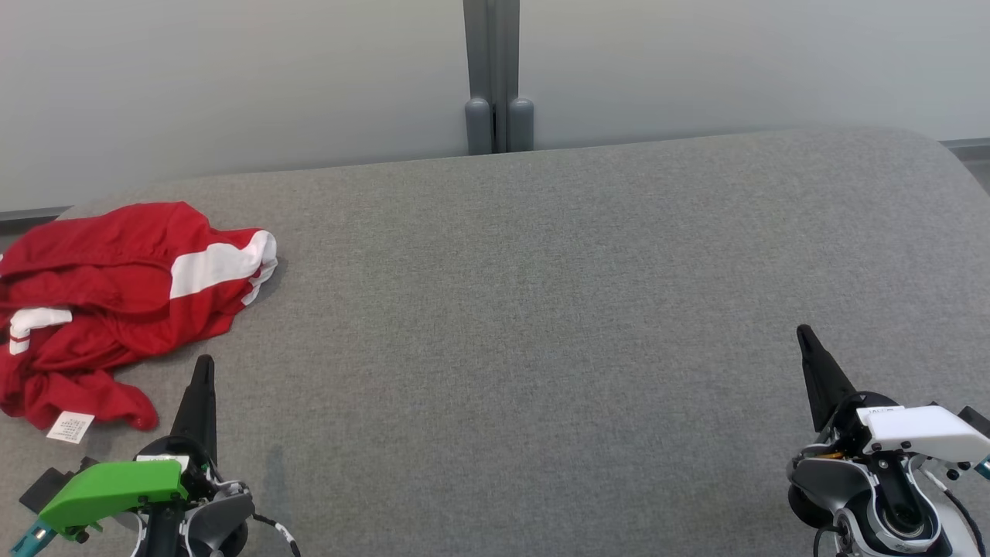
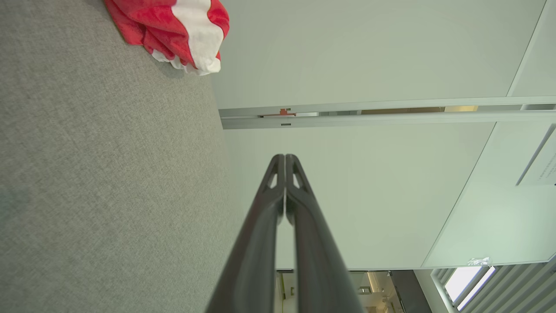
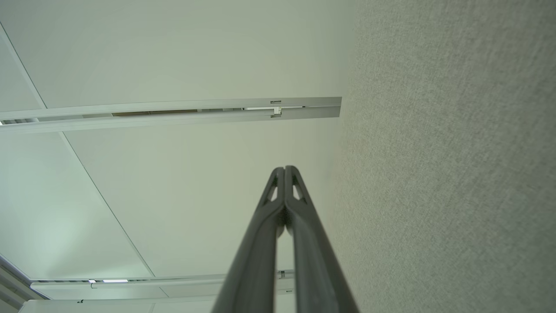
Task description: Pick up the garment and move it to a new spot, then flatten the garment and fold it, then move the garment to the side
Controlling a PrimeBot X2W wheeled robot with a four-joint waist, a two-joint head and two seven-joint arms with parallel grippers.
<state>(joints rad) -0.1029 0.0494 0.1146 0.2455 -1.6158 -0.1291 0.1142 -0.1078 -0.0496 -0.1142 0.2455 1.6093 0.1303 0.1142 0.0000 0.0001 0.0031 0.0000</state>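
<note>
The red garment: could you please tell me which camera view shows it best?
The head view: nearly the whole garment lies in it. The left wrist view catches one red-and-white corner; the right wrist view faces the grey surface.

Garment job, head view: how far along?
Done: nothing visible. The red and white garment lies crumpled at the left edge of the grey surface. In hand: nothing; left gripper and right gripper are shut, empty, apart from it. Left: pick up, move, flatten, fold, set aside.
</note>
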